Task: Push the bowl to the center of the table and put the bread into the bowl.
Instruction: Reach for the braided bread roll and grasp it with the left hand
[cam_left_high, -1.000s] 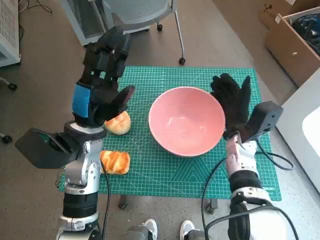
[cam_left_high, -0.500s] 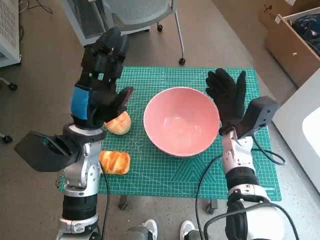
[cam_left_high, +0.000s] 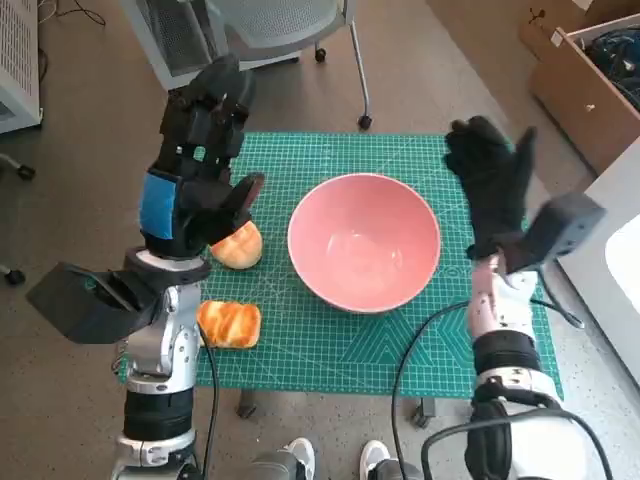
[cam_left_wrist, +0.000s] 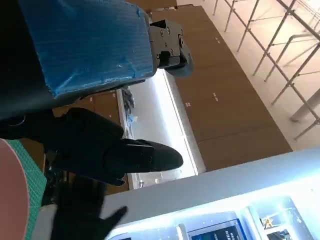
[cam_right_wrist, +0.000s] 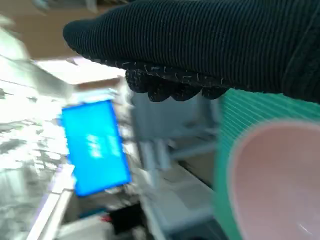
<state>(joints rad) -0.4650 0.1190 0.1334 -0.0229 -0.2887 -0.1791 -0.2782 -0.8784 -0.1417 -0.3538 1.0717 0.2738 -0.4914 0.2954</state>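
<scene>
A large pink bowl (cam_left_high: 363, 240) stands empty near the middle of the green cutting mat (cam_left_high: 400, 340); its rim also shows in the right wrist view (cam_right_wrist: 270, 185). Two pieces of bread lie left of it: a round bun (cam_left_high: 238, 246) partly hidden by my left hand, and a glazed golden piece (cam_left_high: 229, 323) near the mat's front left corner. My left hand (cam_left_high: 203, 150) is raised above the mat's left side, fingers spread, holding nothing. My right hand (cam_left_high: 492, 185) is lifted to the right of the bowl, fingers apart and clear of the rim.
An office chair's base (cam_left_high: 340, 60) stands beyond the table's far edge. Cardboard boxes (cam_left_high: 590, 70) sit at the far right, with a white surface (cam_left_high: 620, 250) beside the table. A person's shoes (cam_left_high: 290, 460) show under the near edge.
The bowl slid a little left toward the mat's middle, then stopped. My right hand has pulled back to the right and risen away from the bowl's rim. The left hand stays put.
</scene>
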